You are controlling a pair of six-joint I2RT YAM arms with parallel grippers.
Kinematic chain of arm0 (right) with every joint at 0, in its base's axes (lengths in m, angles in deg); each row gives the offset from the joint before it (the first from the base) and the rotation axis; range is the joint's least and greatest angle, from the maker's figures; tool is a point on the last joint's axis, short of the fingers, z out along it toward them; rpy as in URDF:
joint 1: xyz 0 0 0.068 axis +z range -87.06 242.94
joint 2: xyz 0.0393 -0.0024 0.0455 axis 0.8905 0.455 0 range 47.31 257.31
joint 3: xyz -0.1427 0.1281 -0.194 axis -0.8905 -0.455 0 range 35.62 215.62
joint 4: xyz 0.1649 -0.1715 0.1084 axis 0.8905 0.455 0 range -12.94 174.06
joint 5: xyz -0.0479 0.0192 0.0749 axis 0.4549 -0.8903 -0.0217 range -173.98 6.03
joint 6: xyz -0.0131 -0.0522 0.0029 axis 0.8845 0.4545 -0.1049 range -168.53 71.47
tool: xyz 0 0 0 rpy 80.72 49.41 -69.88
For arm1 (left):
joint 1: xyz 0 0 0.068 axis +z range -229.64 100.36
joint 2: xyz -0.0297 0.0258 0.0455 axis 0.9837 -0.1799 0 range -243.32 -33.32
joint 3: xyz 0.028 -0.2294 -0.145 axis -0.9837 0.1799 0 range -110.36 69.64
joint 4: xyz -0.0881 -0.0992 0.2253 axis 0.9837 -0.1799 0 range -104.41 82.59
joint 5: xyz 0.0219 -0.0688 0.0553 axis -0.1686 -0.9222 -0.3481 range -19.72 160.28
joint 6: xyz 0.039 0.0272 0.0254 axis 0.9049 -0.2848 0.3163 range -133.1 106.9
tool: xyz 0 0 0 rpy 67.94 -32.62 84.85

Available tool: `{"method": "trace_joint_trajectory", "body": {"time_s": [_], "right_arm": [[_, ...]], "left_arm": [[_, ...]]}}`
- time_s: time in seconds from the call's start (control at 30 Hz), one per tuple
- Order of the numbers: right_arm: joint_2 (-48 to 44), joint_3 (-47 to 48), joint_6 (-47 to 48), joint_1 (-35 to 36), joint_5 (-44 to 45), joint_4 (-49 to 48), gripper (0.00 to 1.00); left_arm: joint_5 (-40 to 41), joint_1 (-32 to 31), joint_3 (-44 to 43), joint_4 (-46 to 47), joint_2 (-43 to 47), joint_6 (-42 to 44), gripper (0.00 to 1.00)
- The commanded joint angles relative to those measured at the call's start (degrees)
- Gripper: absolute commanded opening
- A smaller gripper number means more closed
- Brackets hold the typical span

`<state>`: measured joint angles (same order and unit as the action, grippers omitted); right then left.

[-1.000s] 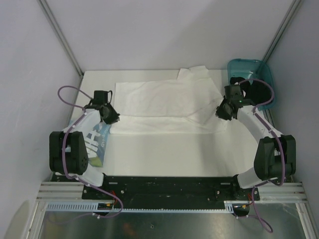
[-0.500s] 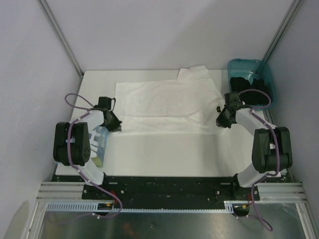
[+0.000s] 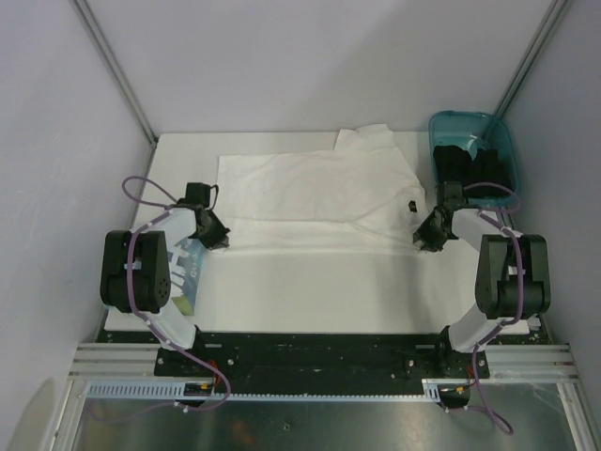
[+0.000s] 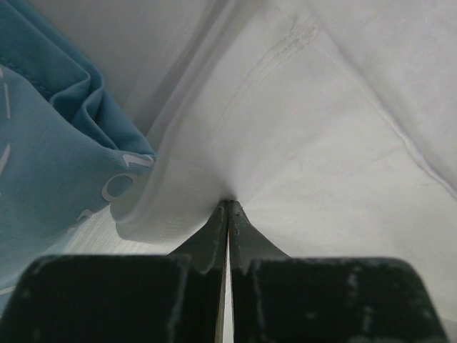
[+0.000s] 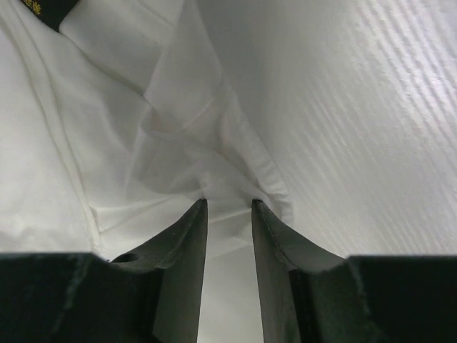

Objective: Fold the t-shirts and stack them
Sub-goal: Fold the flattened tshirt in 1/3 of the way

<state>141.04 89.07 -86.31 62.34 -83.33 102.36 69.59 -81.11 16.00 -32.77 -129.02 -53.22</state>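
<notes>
A large white cotton t-shirt (image 3: 310, 193) is spread flat across the far half of the white table (image 3: 319, 291), with one sleeve turned up toward the back edge. A small black label (image 3: 411, 205) is seen on the cloth near its right side.

The left gripper (image 3: 218, 239) is set low at the near-left corner of this shirt. In the left wrist view its jaws are seen pressed together, and a raised fold of the white fabric is pinched between the tips. Just beside that fold, to the left, a second t-shirt, blue with white letters (image 4: 50, 157), is laid; from above it is seen lying folded under the left arm at the table's left edge.

The right gripper (image 3: 427, 240) is placed at the near-right corner of the spread shirt. Its jaws are held apart, with a clear gap between the black fingers (image 5: 182, 243), and a crumpled ridge of white cloth is met right at their tips; nothing is clamped.

A teal plastic bin (image 3: 462, 116) is stood at the far-right corner, apart from the shirts, with dark items (image 3: 474, 164) held inside it
</notes>
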Motion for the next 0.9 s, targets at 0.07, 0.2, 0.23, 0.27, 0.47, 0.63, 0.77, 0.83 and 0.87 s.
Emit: {"method": "trace_joint_trajectory", "body": {"time_s": [0.07, 0.2, 0.23, 0.27, 0.47, 0.63, 0.77, 0.83, 0.87], "right_arm": [[-8.07, -0.20, -0.46, -0.50, 2.25, 3.18, 0.36], [-12.25, 0.99, -1.69, 4.88, 4.64, 2.24, 0.28], [-12.43, 1.41, -1.99, 6.79, 5.08, 1.70, 0.26], [-12.04, 1.84, -2.23, 8.44, 5.60, 1.34, 0.24], [-5.11, 4.23, -3.07, 15.89, 7.80, 0.49, 0.32], [-0.28, 4.87, -3.09, 19.51, 8.42, -2.50, 0.40], [2.49, 5.49, -3.49, 20.73, 8.73, -3.92, 0.43], [3.36, 5.73, -4.00, 21.23, 8.75, -4.11, 0.43], [3.46, 5.80, -4.25, 21.51, 8.98, -4.11, 0.43]], "left_arm": [[2.71, 0.50, 1.56, -0.09, -1.14, 0.60, 0.05], [1.85, 0.51, 1.14, -0.15, -0.04, 0.88, 0.06], [1.67, 0.46, 1.07, -0.14, 0.28, 0.90, 0.06], [1.53, 0.49, 0.99, -0.18, 0.49, 0.86, 0.06], [1.14, 0.49, 0.51, -0.21, 1.40, 1.07, 0.06], [1.13, 0.46, 0.35, -0.20, 1.51, 1.29, 0.06], [1.13, 0.48, 0.21, -0.15, 1.52, 1.50, 0.06], [1.13, 0.50, 0.14, -0.15, 1.51, 1.57, 0.06], [1.13, 0.51, 0.13, -0.14, 1.45, 1.64, 0.06]]}}
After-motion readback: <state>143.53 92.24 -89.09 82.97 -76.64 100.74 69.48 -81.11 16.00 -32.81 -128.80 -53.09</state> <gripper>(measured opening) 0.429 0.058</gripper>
